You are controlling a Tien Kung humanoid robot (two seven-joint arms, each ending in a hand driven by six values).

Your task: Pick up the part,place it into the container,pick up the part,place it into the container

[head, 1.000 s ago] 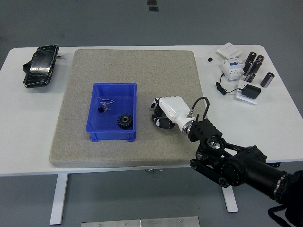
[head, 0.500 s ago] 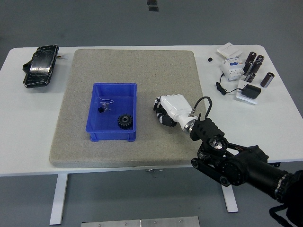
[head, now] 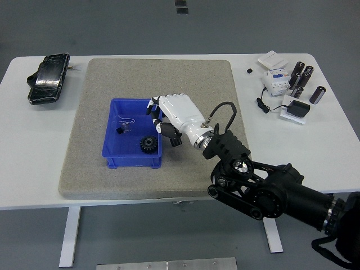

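Right robot hand (head: 169,115) over the right rim of the blue container (head: 115,134), fingers curled under the palm, presumably around a part; nothing of that part visible, so grip contents impossible to confirm. Inside the container already: a black gear (head: 148,144) near the right wall and a small clear piece (head: 126,125) toward the left. Container resting on the grey mat (head: 157,79) on the white worktop (head: 34,129).

Best handled by carrying further left, clear of the rim, above bare blue floor. Lowering before uncurling, to avoid a bounce. Releasing away from the gear.
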